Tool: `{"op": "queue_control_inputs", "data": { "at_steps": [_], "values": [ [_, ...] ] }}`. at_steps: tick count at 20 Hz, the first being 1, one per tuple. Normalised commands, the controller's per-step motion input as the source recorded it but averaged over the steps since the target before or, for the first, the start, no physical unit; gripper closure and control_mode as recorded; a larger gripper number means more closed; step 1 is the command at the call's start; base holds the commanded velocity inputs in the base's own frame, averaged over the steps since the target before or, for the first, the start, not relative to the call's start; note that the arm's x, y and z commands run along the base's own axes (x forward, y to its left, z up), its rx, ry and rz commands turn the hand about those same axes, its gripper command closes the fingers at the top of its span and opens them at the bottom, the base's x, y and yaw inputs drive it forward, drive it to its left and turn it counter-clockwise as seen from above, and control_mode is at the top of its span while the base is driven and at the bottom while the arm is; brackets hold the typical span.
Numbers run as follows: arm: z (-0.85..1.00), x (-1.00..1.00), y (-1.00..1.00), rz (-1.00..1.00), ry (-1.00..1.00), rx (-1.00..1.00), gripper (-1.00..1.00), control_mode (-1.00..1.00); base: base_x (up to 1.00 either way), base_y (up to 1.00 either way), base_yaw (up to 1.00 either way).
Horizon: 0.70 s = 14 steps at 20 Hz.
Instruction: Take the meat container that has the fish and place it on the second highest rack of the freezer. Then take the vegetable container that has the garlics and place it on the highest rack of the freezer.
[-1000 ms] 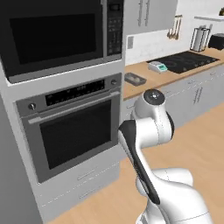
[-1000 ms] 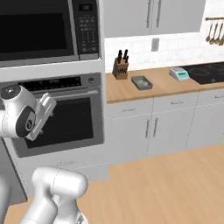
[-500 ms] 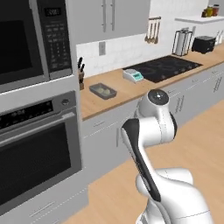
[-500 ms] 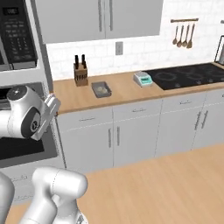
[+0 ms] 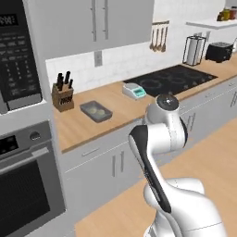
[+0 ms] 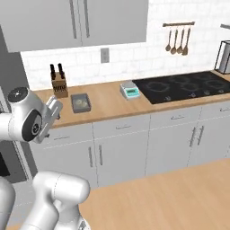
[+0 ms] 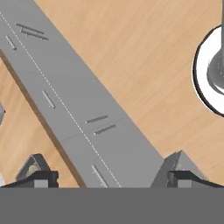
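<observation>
Gripper point(image 7: 109, 177) hangs wide open and empty, pointed down at the cabinet fronts point(image 7: 83, 109). The tray point(image 5: 96, 111) with two garlics point(image 5: 98, 110) sits on the counter point(image 5: 88, 127) near the knife block point(image 5: 62, 95), but the base must drive closer for pickup.

vegetable container point(image 5: 96, 111) on counter point(image 5: 88, 127), right of knife block point(image 5: 62, 95)

Countertop point(image 5: 88, 127) looks like light wood with a smooth matt finish, same tone as the plank floor point(image 6: 179, 197). The vegetable container point(image 5: 96, 111) reads as dull dark-grey metal or plastic, can't tell which, and the cooktop point(image 6: 184, 87) is glossy black glass. Cabinet fronts point(image 6: 121, 150) are flat matt grey with thin metal-looking handles, backsplash point(image 5: 125, 58) is white tile.
</observation>
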Motion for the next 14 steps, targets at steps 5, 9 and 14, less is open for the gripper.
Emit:
{"op": "queue_control_inputs", "data": {
  "at_steps": [5,9,14],
  "values": [
    [0.00,0.00,0.00,0.00,0.00,0.00,-1.00,1.00,1.00,-0.05,0.59],
    [0.00,0.00,0.00,0.00,0.00,0.00,-1.00,1.00,1.00,-0.38,0.50],
    [0.00,0.00,0.00,0.00,0.00,0.00,-1.00,1.00,0.36,-0.90,0.23]
  ]
}}
